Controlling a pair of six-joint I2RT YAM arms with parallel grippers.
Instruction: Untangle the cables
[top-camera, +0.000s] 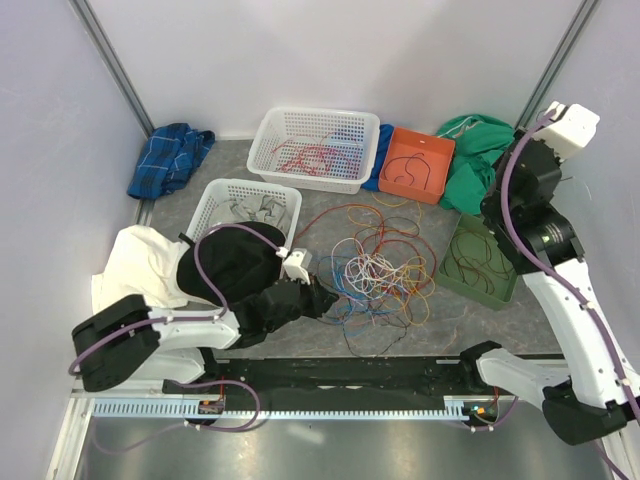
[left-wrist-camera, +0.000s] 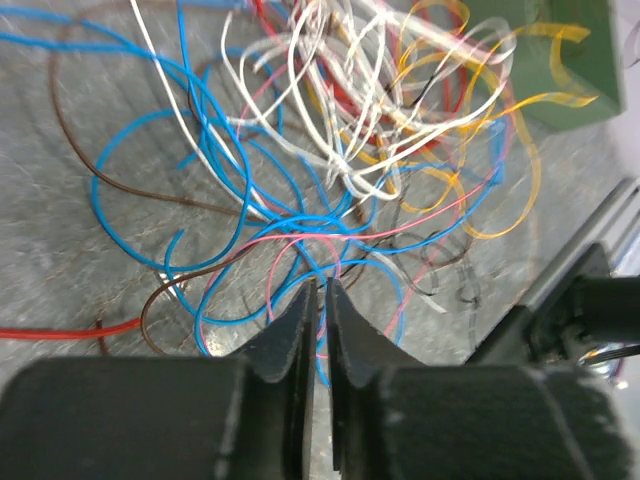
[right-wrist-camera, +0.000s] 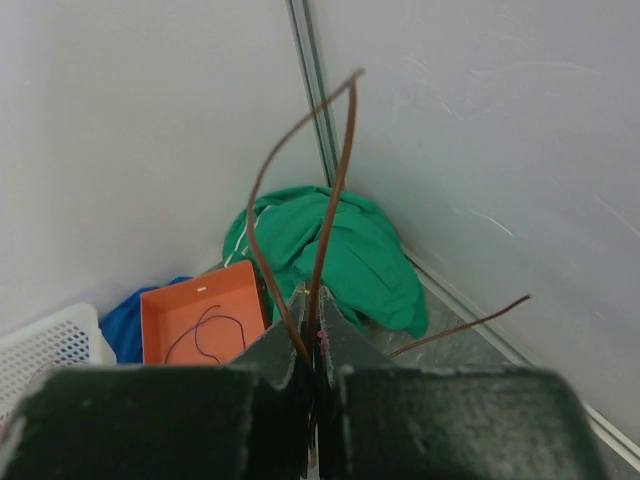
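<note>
Though thin, cables (top-camera: 378, 268) in loose loops.

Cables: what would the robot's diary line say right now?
left pincer: empty, over tangle's edge | right pincer: shut on brown cable, held up | untangling: not done

Grey table (top-camera: 450, 325): cables (top-camera: 385, 268) tangled centre; white baskets (top-camera: 305, 181), orange bin (top-camera: 405, 188), green bin (top-camera: 476, 292), cloths (top-camera: 170, 158) around.

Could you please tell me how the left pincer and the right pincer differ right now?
The left pincer sits low over the tangle's edge, holding nothing; the right pincer is high near the corner, holding a brown cable. Only the right pincer is shut on a strand.
</note>
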